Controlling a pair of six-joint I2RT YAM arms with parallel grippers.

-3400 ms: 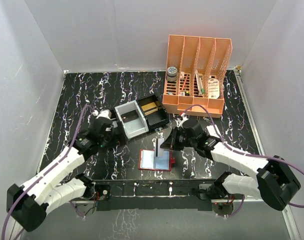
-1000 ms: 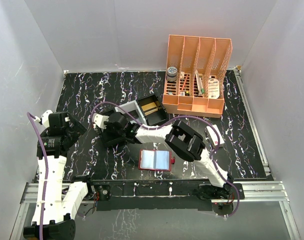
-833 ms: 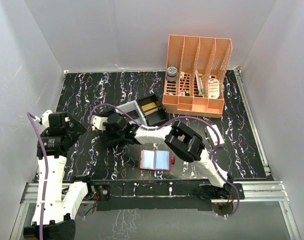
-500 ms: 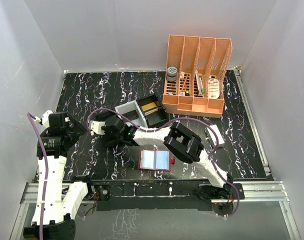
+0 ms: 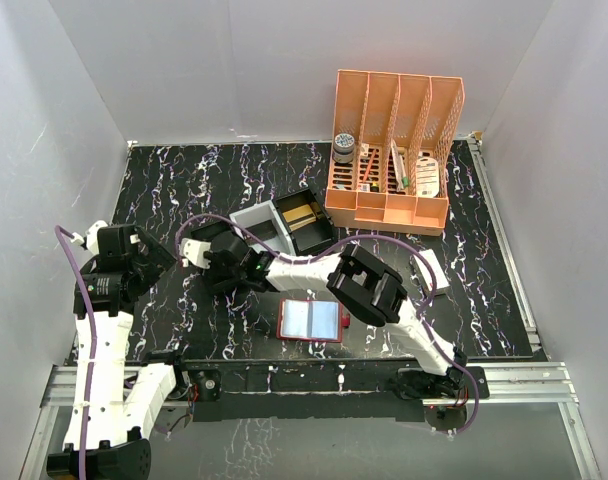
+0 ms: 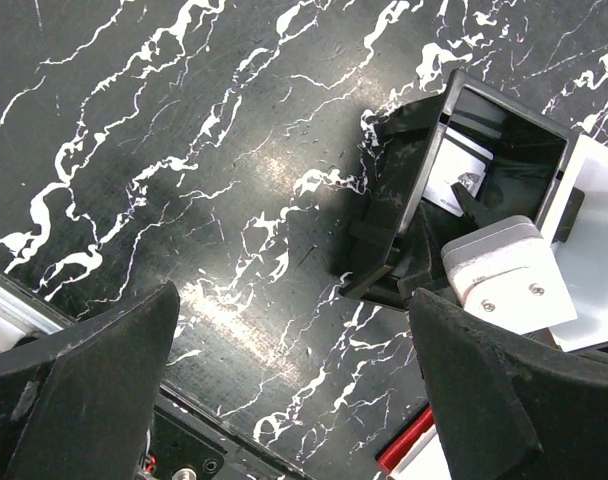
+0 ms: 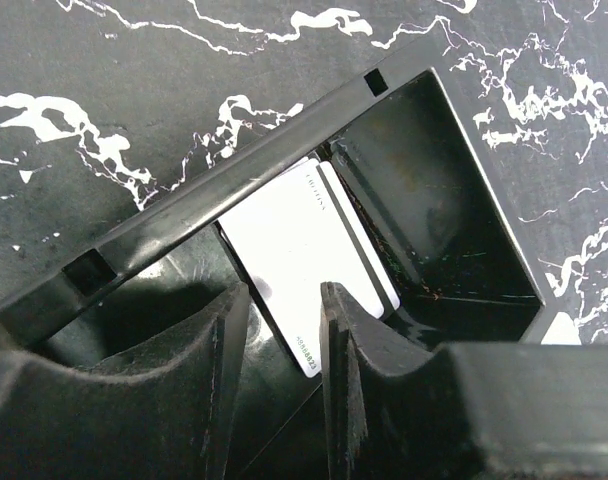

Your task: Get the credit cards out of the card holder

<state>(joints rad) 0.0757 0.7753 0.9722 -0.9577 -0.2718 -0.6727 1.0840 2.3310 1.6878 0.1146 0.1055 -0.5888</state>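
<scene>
Right jaws have just parted, slightly open over a pale card (image 7: 304, 250) in the black tray (image 7: 184, 215), probably released; only the wrist view shows it. On the bench (image 5: 484, 290), card holder (image 5: 310, 340) lies open. Right arm (image 5: 294, 265) reaches left; left arm (image 5: 109, 300) is folded back, jaws wide.
</scene>
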